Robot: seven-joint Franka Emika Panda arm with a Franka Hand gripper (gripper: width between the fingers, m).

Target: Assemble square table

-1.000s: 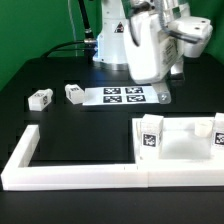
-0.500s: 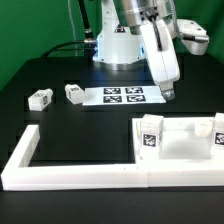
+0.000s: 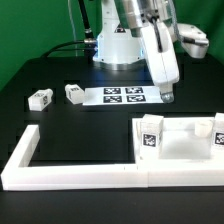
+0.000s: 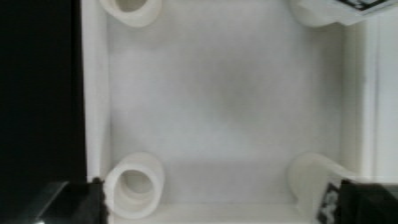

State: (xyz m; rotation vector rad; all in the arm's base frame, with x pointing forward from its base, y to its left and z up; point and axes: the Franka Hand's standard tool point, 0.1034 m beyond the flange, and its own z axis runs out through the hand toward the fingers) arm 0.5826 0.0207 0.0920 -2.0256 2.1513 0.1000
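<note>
Claw: the gripper point(image 3: 166, 96) hangs with its jaws spread wide and nothing between them, tips held well above the slab.
Slab: the square table top point(image 3: 180, 148) lies socket side up near the bench's front edge, on the exterior view's right, against the border wall point(image 3: 80, 176).
Standing legs: a fitted leg point(image 3: 150, 134) stands upright at the slab's side on the exterior view's left. A second fitted leg point(image 3: 219, 133) stands at the opposite side.
Spare legs: a loose leg point(image 3: 40, 98) and another loose leg point(image 3: 74, 93) lie near each other but apart, toward the bench's edge on the exterior view's left.
Sockets: the wrist view shows an empty socket point(image 4: 128, 8) and a further empty socket point(image 4: 134, 183) along one rim.
Handling: probably light, stiff, smooth plastic that could slip or tip.
Hold: best to clamp a spare leg across its middle. The slab looks too broad to grasp, so it is better braced against the wall.
</note>
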